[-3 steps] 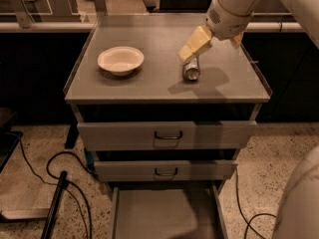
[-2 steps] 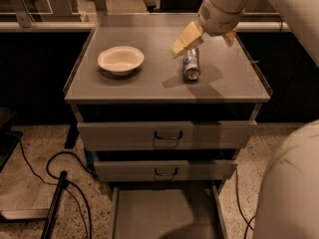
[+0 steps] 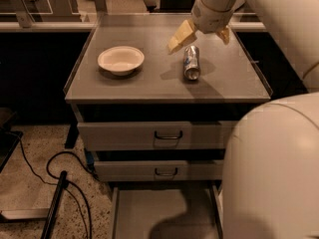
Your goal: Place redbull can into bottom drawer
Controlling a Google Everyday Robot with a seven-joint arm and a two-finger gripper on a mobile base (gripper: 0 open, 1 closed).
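The redbull can (image 3: 191, 62) lies on its side on the cabinet top (image 3: 149, 83), right of centre, one shiny round end facing me. My gripper (image 3: 202, 35) hovers open just above and behind the can's far end. One yellowish finger (image 3: 180, 36) sits to the can's left, the other (image 3: 223, 34) to its right. Nothing is held between them. The bottom drawer (image 3: 159, 213) is pulled out at the foot of the cabinet, its flat floor bare and partly in shadow.
A white bowl (image 3: 121, 59) rests on the left of the cabinet top. The two upper drawers (image 3: 167, 135) with dark handles are closed. My arm's bulky white body (image 3: 274, 173) fills the lower right. Black cables (image 3: 65, 183) trail on the floor at left.
The gripper has shifted left and slightly back over the can, staying open. The can has not moved. The arm's body now fills more of the lower right.
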